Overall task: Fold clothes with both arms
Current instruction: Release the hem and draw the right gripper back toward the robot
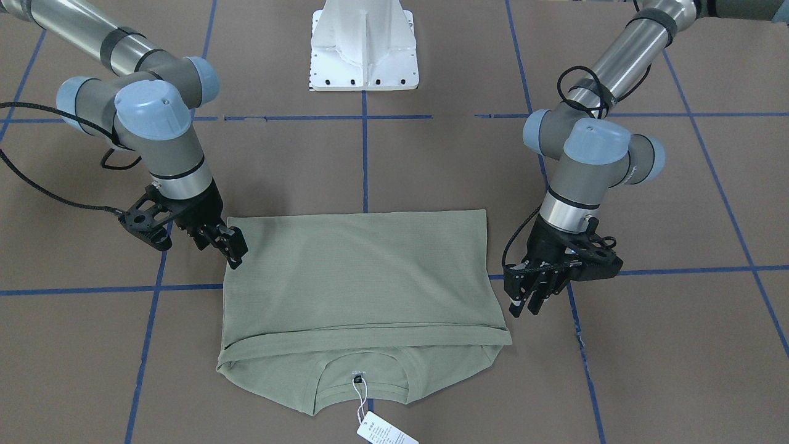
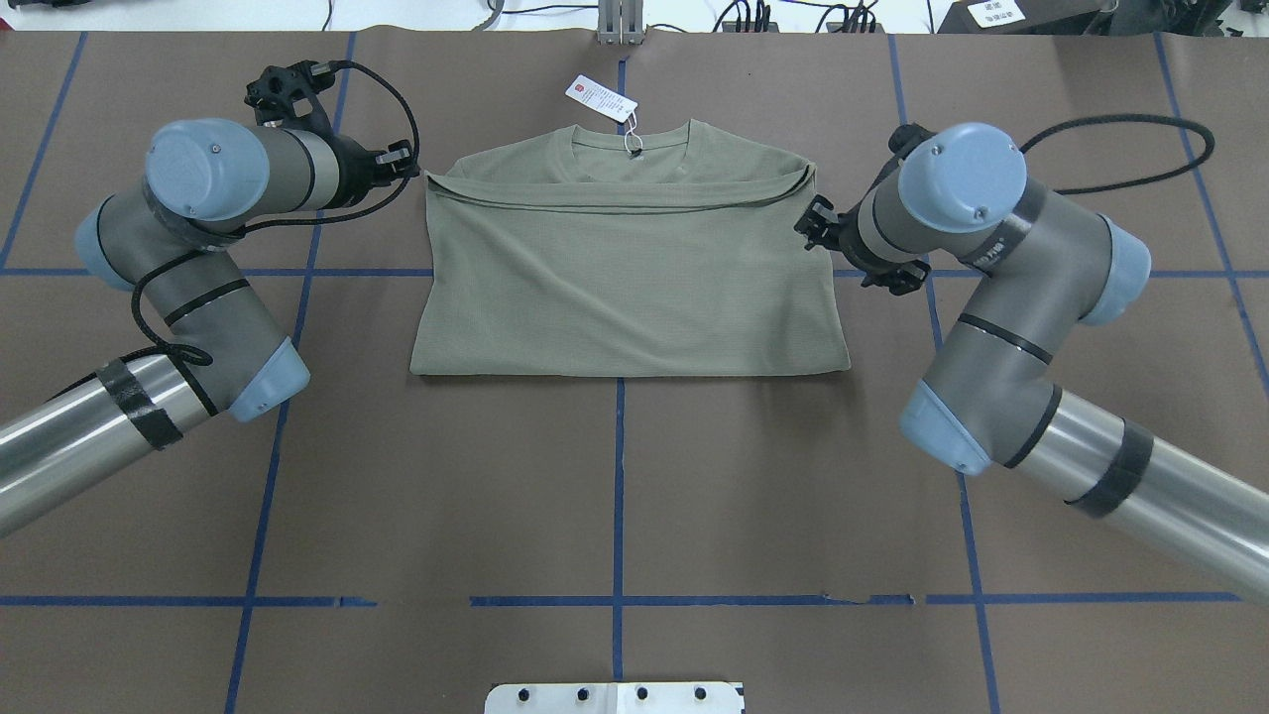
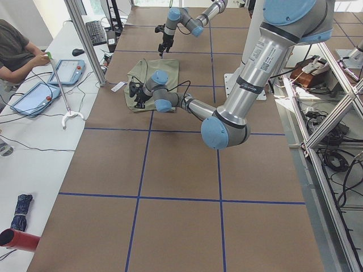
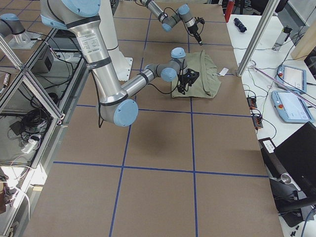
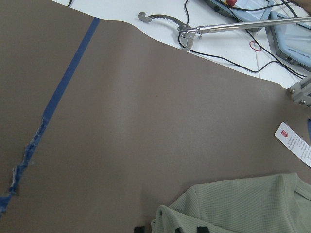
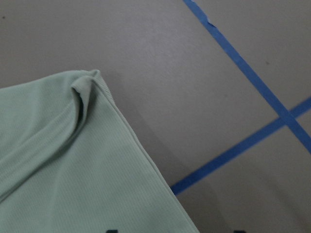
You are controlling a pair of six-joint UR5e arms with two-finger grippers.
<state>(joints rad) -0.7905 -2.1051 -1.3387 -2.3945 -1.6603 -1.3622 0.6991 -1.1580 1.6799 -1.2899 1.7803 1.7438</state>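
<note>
The sage-green shirt [image 1: 363,271] lies flat on the brown table, its lower part folded up over the chest, with the collar and white hang tag [image 1: 385,431] at the far side. It also shows in the overhead view [image 2: 625,288]. My left gripper [image 2: 406,164] hovers at the fold's left corner, also in the front view [image 1: 524,302]. Its fingertips [image 5: 201,229] stand apart over the shirt corner [image 5: 233,204]. My right gripper [image 2: 815,223] is at the shirt's right edge, also in the front view [image 1: 231,250]. Its fingertips [image 6: 238,231] stand apart above the shirt's side edge. Neither holds cloth.
Blue tape lines grid the table. The white pedestal base [image 1: 363,46] stands at the robot's side. Beyond the far edge are a white bench with tablets, a metal grabber tool [image 5: 233,26] and a seated operator [image 3: 17,51].
</note>
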